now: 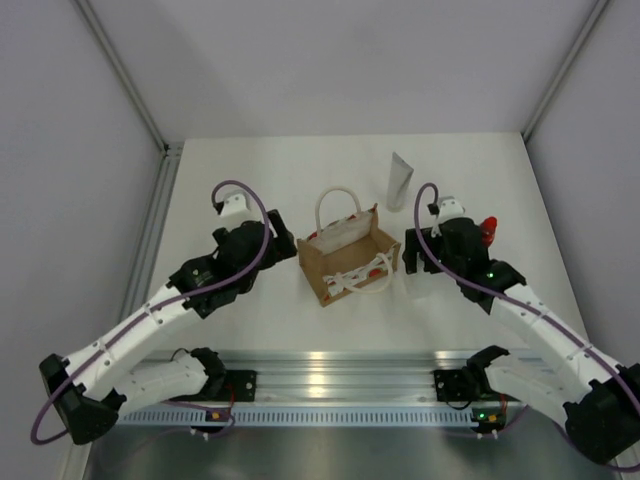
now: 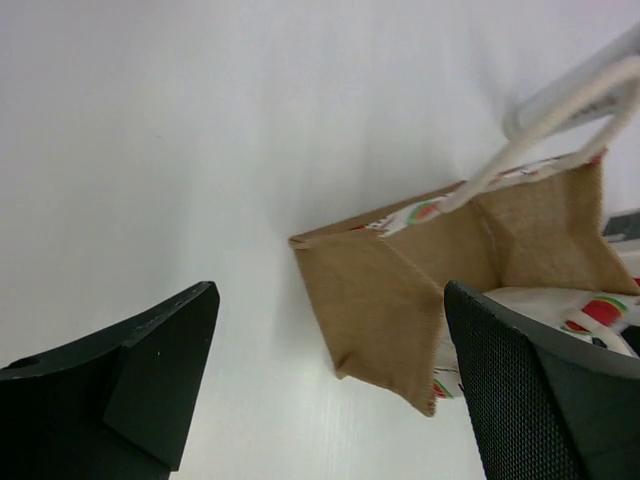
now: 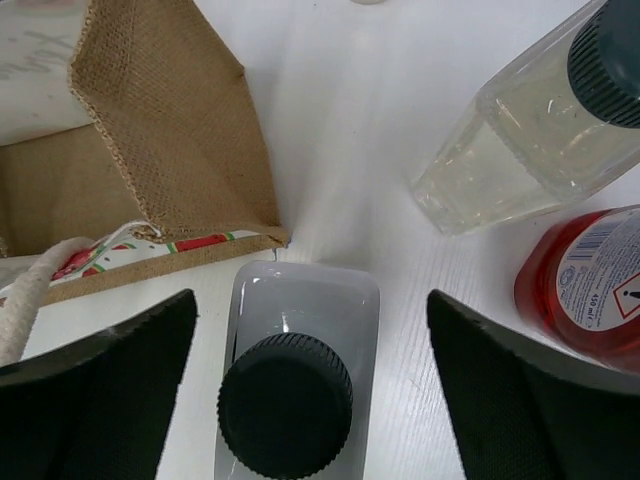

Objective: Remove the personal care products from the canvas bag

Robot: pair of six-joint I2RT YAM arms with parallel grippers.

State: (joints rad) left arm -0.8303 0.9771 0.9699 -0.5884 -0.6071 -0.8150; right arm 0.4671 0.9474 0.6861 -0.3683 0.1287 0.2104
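Observation:
The tan canvas bag (image 1: pixel 345 258) stands mid-table with one white rope handle up and the other flopped over its front. It also shows in the left wrist view (image 2: pixel 400 290) and the right wrist view (image 3: pixel 160 140). My right gripper (image 3: pixel 310 300) is open and straddles a whitish bottle with a dark grey cap (image 3: pixel 290 400). That bottle stands on the table just right of the bag, and the fingers are clear of it. A clear bottle with a dark cap (image 3: pixel 520 130) and a red bottle (image 3: pixel 585 285) stand nearby. The white tube (image 1: pixel 399 180) stands behind the bag. My left gripper (image 2: pixel 330 300) is open at the bag's left corner.
The red bottle's cap (image 1: pixel 488 230) shows just right of my right wrist (image 1: pixel 455 235) in the top view. A metal rail (image 1: pixel 330 385) runs along the near edge. Grey walls close off the back and sides.

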